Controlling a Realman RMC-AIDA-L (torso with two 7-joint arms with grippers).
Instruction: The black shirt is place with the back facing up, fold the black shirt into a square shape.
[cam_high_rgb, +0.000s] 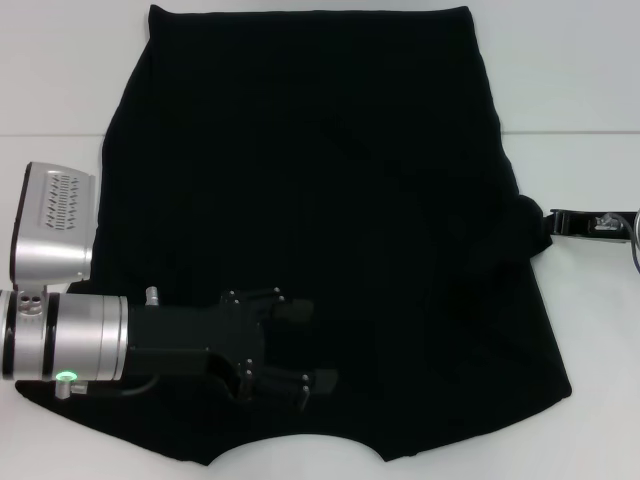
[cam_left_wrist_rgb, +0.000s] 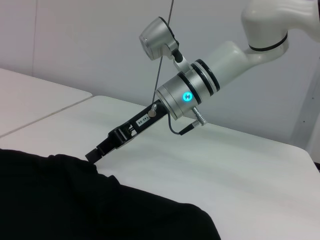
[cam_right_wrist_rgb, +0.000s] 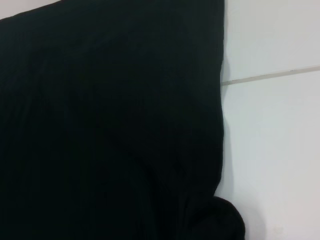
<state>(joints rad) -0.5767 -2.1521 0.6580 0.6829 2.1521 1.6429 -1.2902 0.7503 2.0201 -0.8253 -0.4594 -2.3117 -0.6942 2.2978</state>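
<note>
The black shirt (cam_high_rgb: 330, 200) lies spread flat on the white table, its curved neckline at the near edge and its straight hem at the far edge. My left gripper (cam_high_rgb: 310, 345) hovers over the shirt's near left part, open, with nothing between its fingers. At the shirt's right edge, my right gripper (cam_high_rgb: 545, 225) is shut on a small bunched fold of the cloth. The left wrist view shows that right gripper (cam_left_wrist_rgb: 94, 154) meeting the edge of the shirt (cam_left_wrist_rgb: 75, 200). The right wrist view is filled mostly by the shirt (cam_right_wrist_rgb: 110, 120).
The white table (cam_high_rgb: 590, 330) shows bare surface right of the shirt and in a strip on the left (cam_high_rgb: 50, 80). A seam (cam_high_rgb: 570, 132) runs across the tabletop. The right arm (cam_left_wrist_rgb: 200, 85) slopes down over the table.
</note>
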